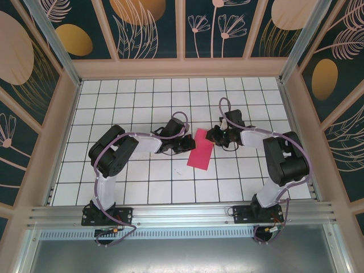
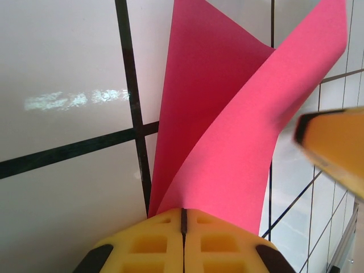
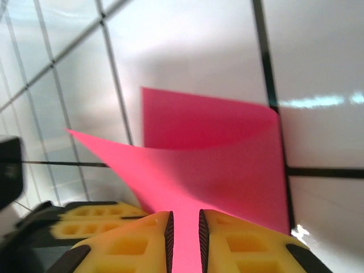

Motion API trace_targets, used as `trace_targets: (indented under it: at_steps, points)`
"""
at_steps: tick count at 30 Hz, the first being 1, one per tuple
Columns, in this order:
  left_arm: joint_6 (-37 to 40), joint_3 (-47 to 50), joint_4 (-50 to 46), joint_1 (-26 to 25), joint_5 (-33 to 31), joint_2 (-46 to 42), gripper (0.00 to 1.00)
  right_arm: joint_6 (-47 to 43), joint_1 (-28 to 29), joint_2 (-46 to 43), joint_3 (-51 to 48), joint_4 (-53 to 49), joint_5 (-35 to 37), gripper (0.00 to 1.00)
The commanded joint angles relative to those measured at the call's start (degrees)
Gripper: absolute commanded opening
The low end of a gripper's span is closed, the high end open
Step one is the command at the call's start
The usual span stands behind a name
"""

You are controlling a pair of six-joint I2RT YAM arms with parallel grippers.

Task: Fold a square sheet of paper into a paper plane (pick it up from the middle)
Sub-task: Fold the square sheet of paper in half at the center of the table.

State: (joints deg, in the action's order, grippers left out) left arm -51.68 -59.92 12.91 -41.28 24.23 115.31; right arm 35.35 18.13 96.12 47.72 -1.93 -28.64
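The square sheet of paper (image 1: 201, 151) is magenta-pink and lies mid-table between both arms, bent over on itself. In the left wrist view the paper (image 2: 227, 131) rises as a curved flap over a flatter layer. My left gripper (image 2: 183, 213) is shut on its near edge, jaws pressed together. From the top view, the left gripper (image 1: 186, 143) sits at the sheet's left side and the right gripper (image 1: 213, 136) at its upper right corner. My right gripper (image 3: 184, 219) has its jaws a narrow gap apart, and the curled paper (image 3: 216, 165) shows pink through that gap.
White tiled floor (image 1: 142, 176) with black grid lines lies all around the sheet. Beige frame walls (image 1: 62, 125) enclose the table. The right gripper's fingers (image 2: 335, 145) appear blurred at the right of the left wrist view; the left gripper's fingers (image 3: 96, 219) sit low left in the right wrist view.
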Motion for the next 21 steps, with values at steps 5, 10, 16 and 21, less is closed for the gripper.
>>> trace_targets:
  at_steps: [5, 10, 16, 21]
  points:
    - [1.39, 0.55, -4.73, -1.09, -0.93, 3.86, 0.08, -1.34, -1.83, 2.59, 1.17, 1.26, -1.5, 0.23]
    - [1.46, 0.65, -4.83, -1.04, -0.94, 3.82, 0.08, -1.33, -2.35, 6.19, 0.18, 1.05, 1.35, 0.23]
    - [1.47, 0.95, -4.81, -1.08, -1.12, 3.61, 0.08, -1.43, -2.52, 7.94, 1.77, -2.82, 4.34, 0.23]
    - [1.58, 1.03, -4.91, -1.01, -1.11, 3.45, 0.08, -1.8, -2.52, 2.59, 3.92, -3.32, 0.92, 0.24]
